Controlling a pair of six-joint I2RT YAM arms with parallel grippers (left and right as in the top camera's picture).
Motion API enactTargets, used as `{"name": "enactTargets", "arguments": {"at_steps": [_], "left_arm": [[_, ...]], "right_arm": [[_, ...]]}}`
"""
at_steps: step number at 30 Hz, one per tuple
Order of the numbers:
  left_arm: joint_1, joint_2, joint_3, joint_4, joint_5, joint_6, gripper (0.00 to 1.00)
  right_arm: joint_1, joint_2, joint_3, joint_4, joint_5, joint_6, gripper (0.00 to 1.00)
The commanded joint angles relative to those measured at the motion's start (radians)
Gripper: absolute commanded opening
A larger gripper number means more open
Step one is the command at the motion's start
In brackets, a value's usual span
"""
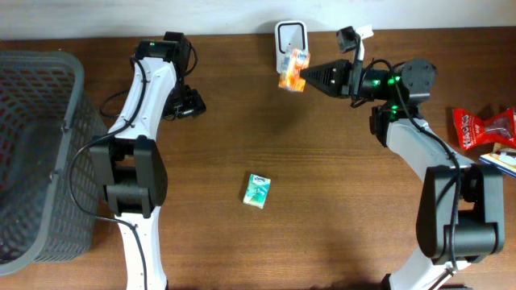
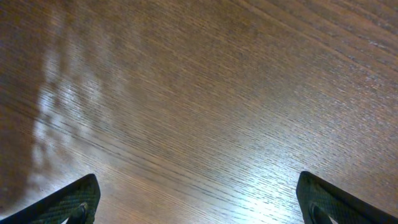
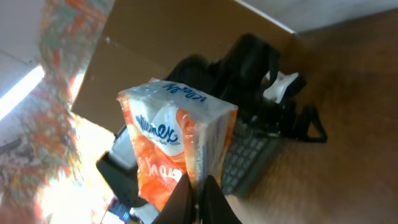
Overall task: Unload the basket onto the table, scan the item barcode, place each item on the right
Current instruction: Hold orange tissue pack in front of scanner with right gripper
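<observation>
Orange tissue pack (image 1: 293,70) is off the counter (image 1: 339,201), pinched at one end in the right end effector (image 1: 305,78), whose jaws are closed right down on the wrapper. The wrist view shows the fingertips clamping the lower edge of the pack (image 3: 174,143), branded face toward the camera, no barcode visible. From overhead, the pack sticks out past the fingertips toward the left arm's side. Its long axis runs roughly toward the far edge, and the far end overlaps the lower rim of the white scanner (image 1: 290,39). So it's just beside the scanner in plan; can't tell the height gap, or which face points at the scanner window. My read: the next move turns on wrist rotation more than travel, getting the barcode face square to the scanner. The right arm is the near one and already has the pack. Left end effector (image 1: 187,103) is fully open, holding nothing, hovering over bare counter well apart from the scanner. Green pack (image 1: 257,191) lies mid-counter, untouched.
</observation>
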Motion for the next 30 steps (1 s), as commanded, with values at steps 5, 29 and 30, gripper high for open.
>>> {"name": "enactTargets", "arguments": {"at_steps": [5,29,30], "left_arm": [[-0.003,0.004,-0.002,-0.002,-0.011,-0.006,0.99],[-0.004,0.004,-0.002,-0.002,-0.011,-0.006,0.99],[-0.004,0.004,-0.002,-0.002,-0.011,-0.006,0.99]], "right_arm": [[0.000,-0.008,0.005,-0.973,0.548,-0.682,0.04],[0.364,0.248,0.510,-0.978,1.805,-1.967,0.04],[0.364,0.280,0.510,-0.921,1.803,-2.014,0.04]]}}
